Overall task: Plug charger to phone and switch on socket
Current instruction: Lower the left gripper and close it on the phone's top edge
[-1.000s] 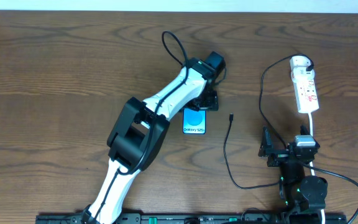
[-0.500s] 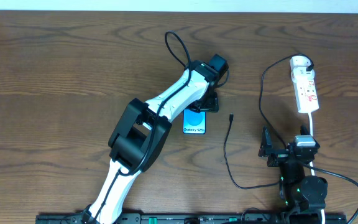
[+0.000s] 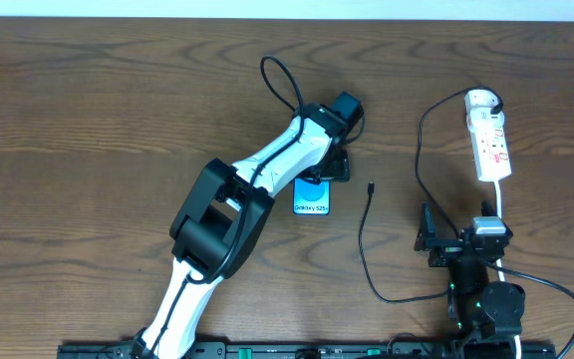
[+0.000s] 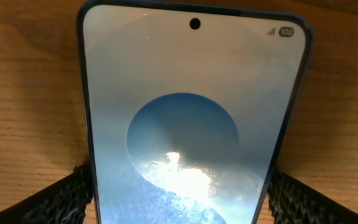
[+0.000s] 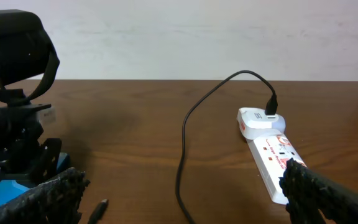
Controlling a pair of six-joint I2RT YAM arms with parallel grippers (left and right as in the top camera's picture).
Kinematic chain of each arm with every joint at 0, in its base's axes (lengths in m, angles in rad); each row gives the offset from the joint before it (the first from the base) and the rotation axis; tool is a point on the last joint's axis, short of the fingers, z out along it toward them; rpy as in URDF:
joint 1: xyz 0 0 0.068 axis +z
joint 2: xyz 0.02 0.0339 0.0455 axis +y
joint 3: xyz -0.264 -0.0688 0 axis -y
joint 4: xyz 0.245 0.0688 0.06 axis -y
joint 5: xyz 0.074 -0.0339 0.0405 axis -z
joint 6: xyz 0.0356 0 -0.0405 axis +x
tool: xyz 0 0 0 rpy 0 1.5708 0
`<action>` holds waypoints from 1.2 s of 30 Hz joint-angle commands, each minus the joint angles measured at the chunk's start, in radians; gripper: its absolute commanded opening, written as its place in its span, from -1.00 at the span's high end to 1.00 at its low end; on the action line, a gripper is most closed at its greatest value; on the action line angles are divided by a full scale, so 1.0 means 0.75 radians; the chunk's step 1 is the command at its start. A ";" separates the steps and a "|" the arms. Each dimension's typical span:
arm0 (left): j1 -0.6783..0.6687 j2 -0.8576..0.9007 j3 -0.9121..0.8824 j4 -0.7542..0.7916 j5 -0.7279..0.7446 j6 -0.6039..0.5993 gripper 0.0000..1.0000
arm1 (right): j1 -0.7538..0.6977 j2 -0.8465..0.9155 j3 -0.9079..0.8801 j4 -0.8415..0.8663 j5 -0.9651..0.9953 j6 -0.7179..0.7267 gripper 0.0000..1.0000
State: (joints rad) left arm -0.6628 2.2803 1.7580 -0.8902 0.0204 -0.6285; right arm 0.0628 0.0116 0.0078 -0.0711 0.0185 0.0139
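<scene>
The phone (image 3: pixel 312 195) lies flat at the table's middle, blue screen up; it fills the left wrist view (image 4: pixel 191 93). My left gripper (image 3: pixel 329 166) sits over its far end, one finger against each long edge (image 4: pixel 179 202). The charger, a thin black cable (image 3: pixel 362 244), runs from the socket's far end in a loop to its connector tip (image 3: pixel 370 186), which lies loose on the wood right of the phone (image 5: pixel 98 208). The socket, a white power strip (image 3: pixel 490 145), lies at the far right (image 5: pixel 272 155). My right gripper (image 3: pixel 463 244) is open and empty (image 5: pixel 179 202), near the front edge.
The socket's thick white cord (image 3: pixel 501 209) runs toward the front past my right arm. The black charger cable (image 5: pixel 184 149) crosses the wood between my right gripper and the phone. The table's back edge meets a pale wall.
My left wrist has shifted very slightly over the phone's far end. The phone, cable, socket and right arm have not moved.
</scene>
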 commanded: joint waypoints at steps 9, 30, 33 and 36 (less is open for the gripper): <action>0.003 0.049 -0.052 -0.114 -0.038 -0.007 -0.83 | -0.004 -0.007 -0.003 -0.005 0.007 -0.011 -0.98; 0.004 0.049 -0.051 -0.117 -0.039 -0.002 -0.73 | -0.004 -0.007 -0.003 -0.005 0.007 -0.011 -0.98; 0.005 0.049 -0.051 -0.116 -0.039 -0.002 -0.70 | -0.004 -0.007 -0.003 -0.005 0.007 -0.011 -0.98; 0.004 0.049 -0.051 -0.106 -0.039 -0.001 -0.69 | -0.004 -0.007 -0.003 -0.005 0.007 -0.011 -0.98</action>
State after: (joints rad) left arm -0.6632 2.2765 1.7584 -0.9607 0.0280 -0.6315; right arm 0.0628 0.0116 0.0078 -0.0711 0.0185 0.0143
